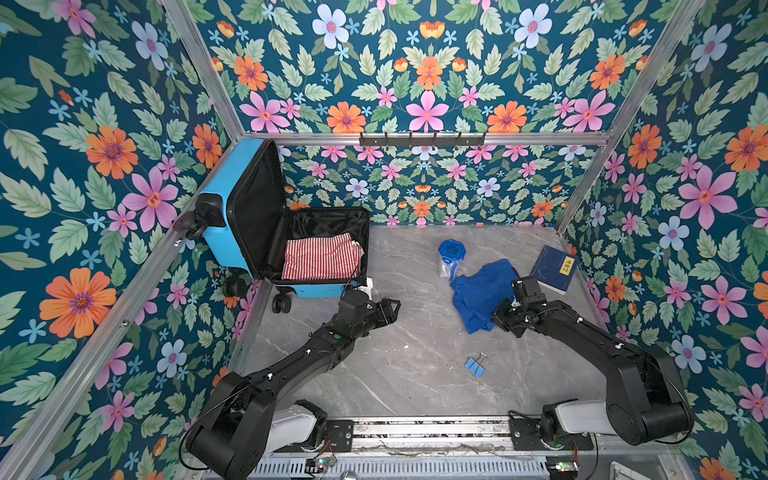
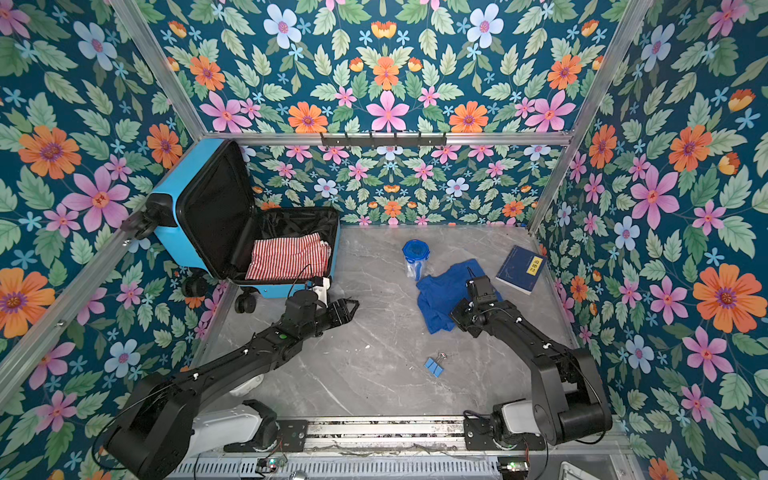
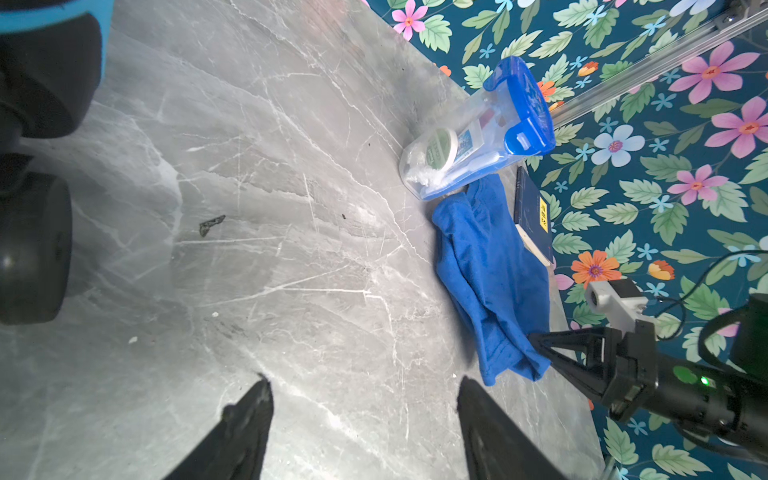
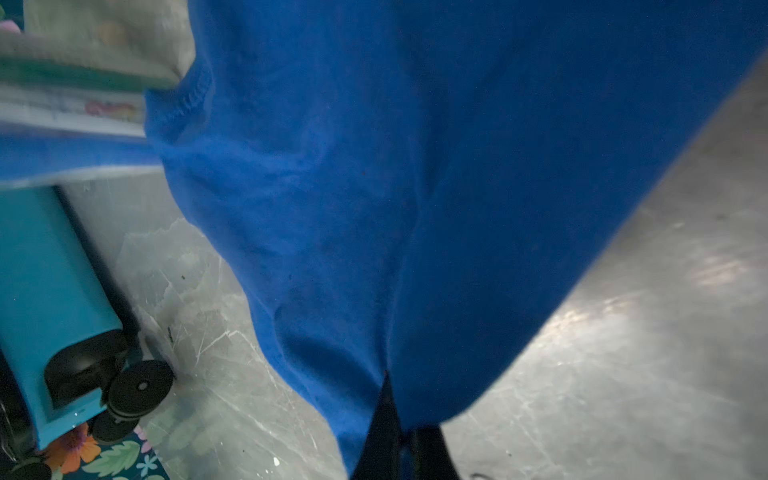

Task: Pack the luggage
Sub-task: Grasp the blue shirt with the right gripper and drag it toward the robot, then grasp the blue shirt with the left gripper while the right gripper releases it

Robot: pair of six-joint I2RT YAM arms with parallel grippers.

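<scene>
at the back left of the table (image 1: 415,386): luggage (image 1: 220,224), open, lid upright along the table's left edge, base flat with wheels toward the front. inside the base, on black lining: folded red-and-white striped cloth (image 1: 322,262).

left gripper (image 1: 395,306): jaws spread wide, nothing between them, over bare table just in front of the luggage's front right corner.

right gripper (image 3: 536,338): jaws pinched tight on the near end of the blue cloth (image 1: 482,286). cloth crumpled right of centre, well apart from the luggage. in the right wrist view, fabric across most of the frame, gathered into the fingertips. cannot tell whether any of it is off the table.

just beside the cloth's far edge: clear container (image 1: 451,259) with blue lid, upright. right of the cloth, near the table's right edge: dark-blue book (image 1: 555,268) with yellow label, lying flat. nearer the front, apart from everything else: blue binder clip (image 1: 475,366).
</scene>
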